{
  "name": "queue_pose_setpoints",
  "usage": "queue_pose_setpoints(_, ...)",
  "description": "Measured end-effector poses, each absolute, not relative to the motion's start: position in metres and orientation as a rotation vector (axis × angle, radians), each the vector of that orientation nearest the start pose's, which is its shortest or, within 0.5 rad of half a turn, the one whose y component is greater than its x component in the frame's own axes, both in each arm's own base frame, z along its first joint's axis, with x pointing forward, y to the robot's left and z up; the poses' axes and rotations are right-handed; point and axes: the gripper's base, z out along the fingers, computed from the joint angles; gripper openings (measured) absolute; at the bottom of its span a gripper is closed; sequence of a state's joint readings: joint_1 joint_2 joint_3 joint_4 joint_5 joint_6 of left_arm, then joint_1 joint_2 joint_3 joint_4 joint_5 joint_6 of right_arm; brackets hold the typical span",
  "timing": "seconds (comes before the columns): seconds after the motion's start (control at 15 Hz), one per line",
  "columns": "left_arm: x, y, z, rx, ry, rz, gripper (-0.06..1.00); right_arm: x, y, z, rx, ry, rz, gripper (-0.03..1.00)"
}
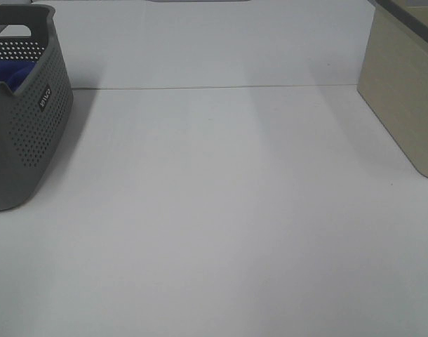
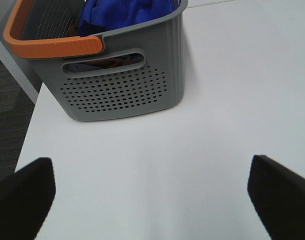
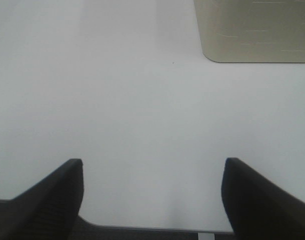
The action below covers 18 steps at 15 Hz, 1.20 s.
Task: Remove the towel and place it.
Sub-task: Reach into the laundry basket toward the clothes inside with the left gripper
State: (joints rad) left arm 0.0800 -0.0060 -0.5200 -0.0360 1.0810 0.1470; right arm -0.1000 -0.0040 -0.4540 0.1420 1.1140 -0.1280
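Recorded a white table (image 1: 221, 210) filling nearly all of the exterior high view, with a thin seam across it toward the far side. Noted a pale beige box (image 1: 403, 91) at the right edge of that view, standing on the table and cut off by the frame. Found a grey perforated basket (image 1: 31, 133) at the far left, upright, also partly out of frame, close to the table's edge with dark floor (image 2: 7, 100) showing beyond it in the left wrist view. Located the towel (image 2: 125, 12), deep blue and bunched, inside the basket, rising to about rim height; not possible to tell how it is folded. Logged an orange handle (image 2: 52, 46) along the basket's near rim, above an oval grip slot. Noted small white lettering (image 1: 45, 98) on the basket's side, too small to read.

Checked the left gripper (image 2: 152, 195): spread wide, holding nothing, over bare table, apart from the basket. Checked the right gripper (image 3: 152, 192): likewise spread wide and holding nothing, over bare table, well apart from the box.
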Motion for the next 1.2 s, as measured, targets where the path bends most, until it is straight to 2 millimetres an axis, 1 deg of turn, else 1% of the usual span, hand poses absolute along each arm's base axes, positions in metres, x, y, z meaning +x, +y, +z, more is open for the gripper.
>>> queue_pose_setpoints(1.2,-0.0088,-0.0036,0.2811,0.071,2.038,0.099,0.99,-0.0022,0.0121,0.2610,-0.038,2.130,0.042,0.75)
